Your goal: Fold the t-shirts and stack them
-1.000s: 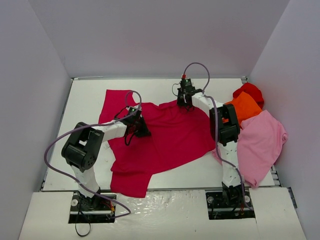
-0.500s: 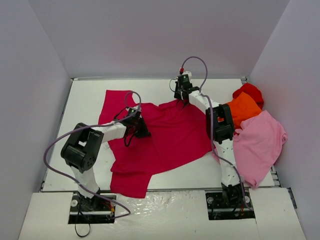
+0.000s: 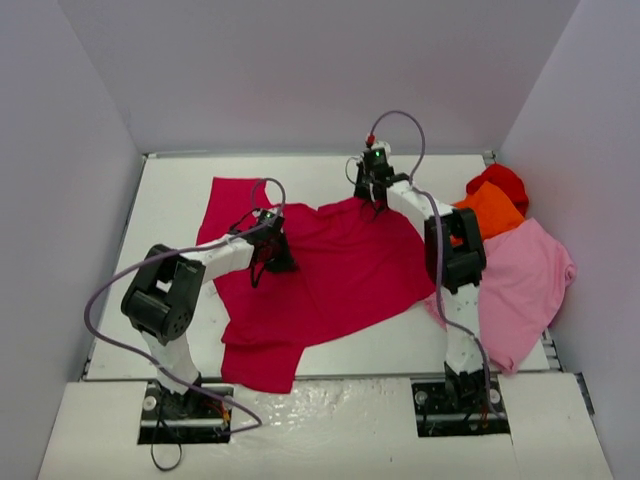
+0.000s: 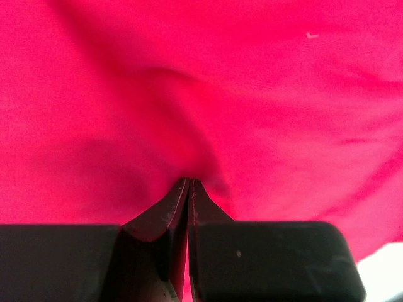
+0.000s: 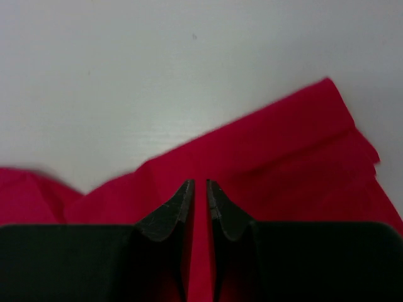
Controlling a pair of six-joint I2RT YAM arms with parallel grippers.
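Note:
A crimson-magenta t-shirt lies spread and wrinkled across the middle of the white table. My left gripper is down on its left-middle part, and its fingertips are shut on a puckered pinch of the cloth. My right gripper is at the shirt's far edge. Its jaws stand a narrow gap apart, with cloth showing through below. Light pink, orange and bright red t-shirts lie heaped at the right.
Pale walls close in the table on the left, back and right. The heap of shirts reaches the right wall and hangs towards the table's front right. Bare white tabletop shows just beyond the crimson shirt's far edge.
My right gripper drew the shirt's far edge a little towards the back wall, then its jaws parted slightly. The left gripper has stayed shut on the cloth, almost still.

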